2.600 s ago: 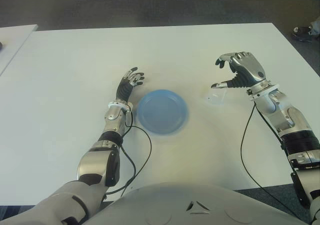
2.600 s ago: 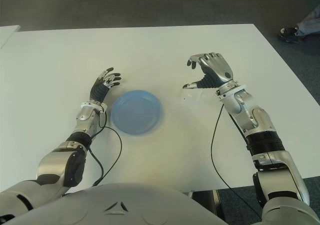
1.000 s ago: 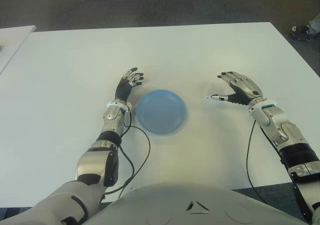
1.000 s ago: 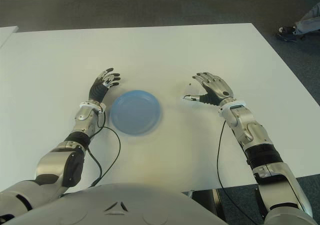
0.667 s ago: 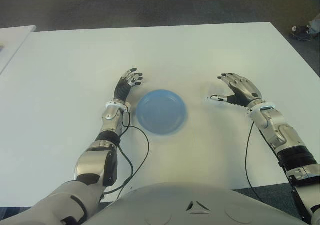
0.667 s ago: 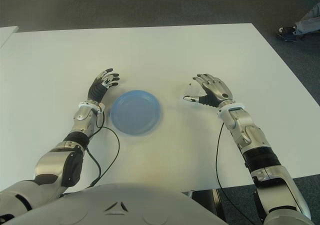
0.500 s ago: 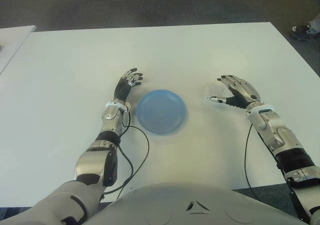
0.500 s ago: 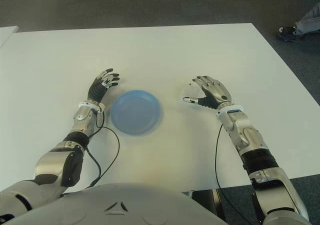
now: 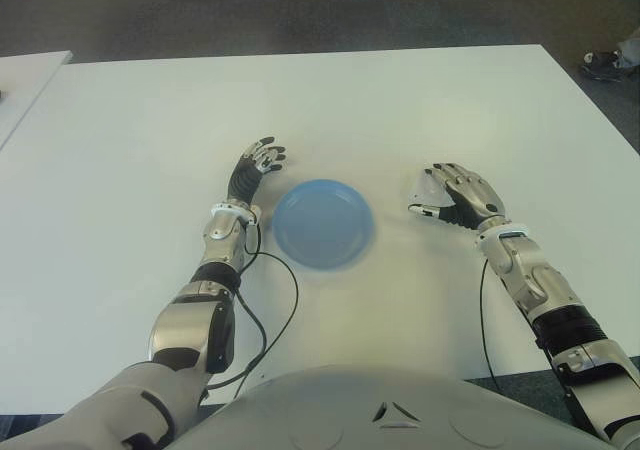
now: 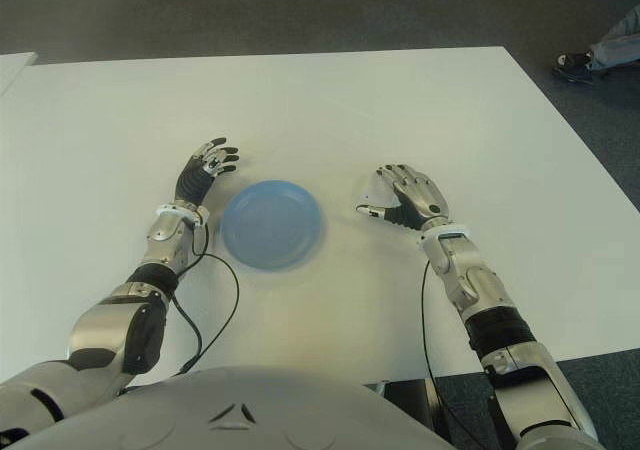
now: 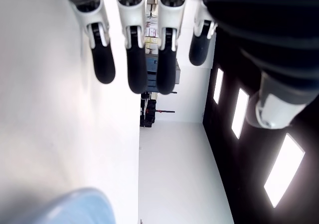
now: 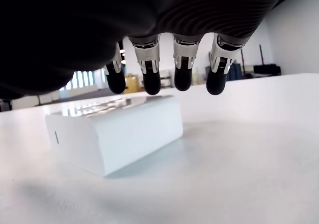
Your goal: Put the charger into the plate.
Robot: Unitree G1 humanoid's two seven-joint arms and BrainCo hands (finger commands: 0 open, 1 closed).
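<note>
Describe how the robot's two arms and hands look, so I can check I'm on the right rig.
Both arms are silver-grey metal with black joint bands. The left hand and right hand have silver and black segments and black-tipped fingers. A thin black cable loops along each forearm over the white table.

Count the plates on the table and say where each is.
1. A blue plate lies on the white table, between the left hand and the right hand. None seems hidden.
</note>
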